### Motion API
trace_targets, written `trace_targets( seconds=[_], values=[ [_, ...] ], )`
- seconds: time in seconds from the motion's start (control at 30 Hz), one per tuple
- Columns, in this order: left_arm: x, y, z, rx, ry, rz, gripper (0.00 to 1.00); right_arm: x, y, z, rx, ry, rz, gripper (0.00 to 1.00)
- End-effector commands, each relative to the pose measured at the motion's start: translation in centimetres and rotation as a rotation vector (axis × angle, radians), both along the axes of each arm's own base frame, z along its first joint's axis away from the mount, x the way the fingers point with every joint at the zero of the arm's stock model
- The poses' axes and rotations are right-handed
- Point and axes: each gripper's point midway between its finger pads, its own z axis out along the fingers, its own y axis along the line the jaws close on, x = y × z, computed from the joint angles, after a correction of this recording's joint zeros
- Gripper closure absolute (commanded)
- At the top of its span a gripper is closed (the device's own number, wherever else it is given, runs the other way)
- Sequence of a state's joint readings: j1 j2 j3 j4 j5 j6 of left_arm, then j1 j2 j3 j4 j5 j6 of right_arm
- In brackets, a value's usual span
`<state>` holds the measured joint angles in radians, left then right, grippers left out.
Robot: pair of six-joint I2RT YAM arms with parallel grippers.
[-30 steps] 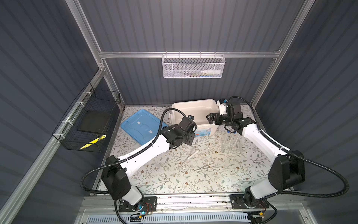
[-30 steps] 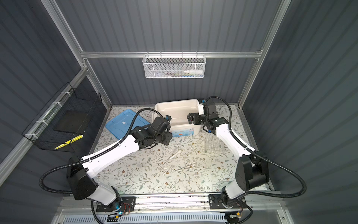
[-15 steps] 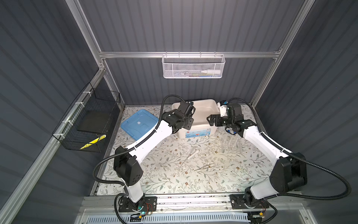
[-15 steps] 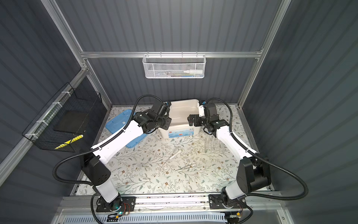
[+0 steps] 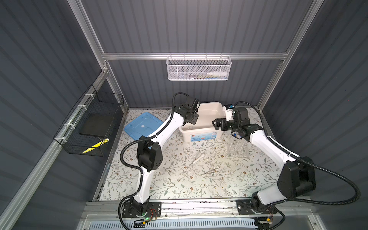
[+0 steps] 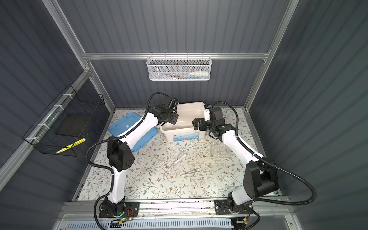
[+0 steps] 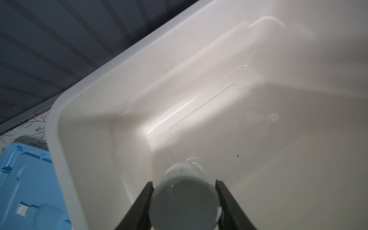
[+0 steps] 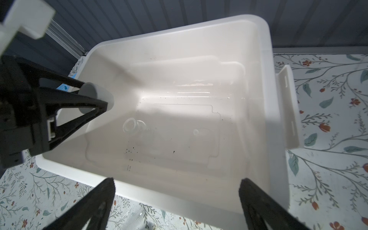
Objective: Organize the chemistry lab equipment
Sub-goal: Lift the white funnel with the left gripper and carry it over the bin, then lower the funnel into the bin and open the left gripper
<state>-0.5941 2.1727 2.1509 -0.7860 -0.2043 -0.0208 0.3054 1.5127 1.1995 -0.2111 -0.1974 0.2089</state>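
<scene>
So the left arm reaches in over the left side of the cream box, and its jaws are clamped around the small white mortar, set about halfway apart, with one finger on each side of its round body. The mortar hangs inside the box opening close to the left wall, up off the floor of the box. Down on that floor sits the clear glass dish, on its own and apart from the mortar. The right arm has its jaws spread wide with nothing between them, hovering above the right end of the box near the front rim. Rest of the gear is out on the floral table: the white pestle lies in front of the box, the thin metal tweezers lie a bit nearer the front edge, and the clear tube rack stands just beside the right arm. Can't really make out the tubes, everything there is too see-through. Blue lid lies flat on the table left of the box
</scene>
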Motion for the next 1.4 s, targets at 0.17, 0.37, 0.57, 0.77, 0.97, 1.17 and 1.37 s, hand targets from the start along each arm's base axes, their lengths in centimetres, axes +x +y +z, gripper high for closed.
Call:
trace_targets(
  seconds=[0.17,0.37,0.57,0.77,0.97,1.17,1.37],
  values=[
    [3.2,0.4,-1.9,0.005,0.024,0.001,0.61,0.2,-0.2,-0.8,-0.008,0.007,0.002,0.01],
    [4.3,0.4,-3.3,0.018,0.024,0.003,0.62,0.4,-0.1,-1.2,-0.009,0.013,0.002,0.01],
    [5.0,-0.2,-4.5,0.01,0.033,-0.006,0.62,0.6,0.1,-1.4,-0.002,0.022,0.005,0.01],
    [5.3,-0.6,-5.8,0.013,0.047,-0.016,0.62,0.7,0.0,-1.6,-0.007,0.025,0.002,0.01],
    [5.4,-0.4,-7.4,0.033,0.069,-0.016,0.62,0.6,-0.1,-1.8,-0.012,0.031,0.001,0.01],
    [5.4,-0.2,-8.5,0.042,0.094,-0.013,0.62,0.7,0.0,-2.1,-0.01,0.041,0.001,0.01],
    [5.4,1.3,-10.1,0.059,0.14,0.017,0.63,0.5,-0.1,-2.1,-0.013,0.04,0.002,0.01]
  ],
)
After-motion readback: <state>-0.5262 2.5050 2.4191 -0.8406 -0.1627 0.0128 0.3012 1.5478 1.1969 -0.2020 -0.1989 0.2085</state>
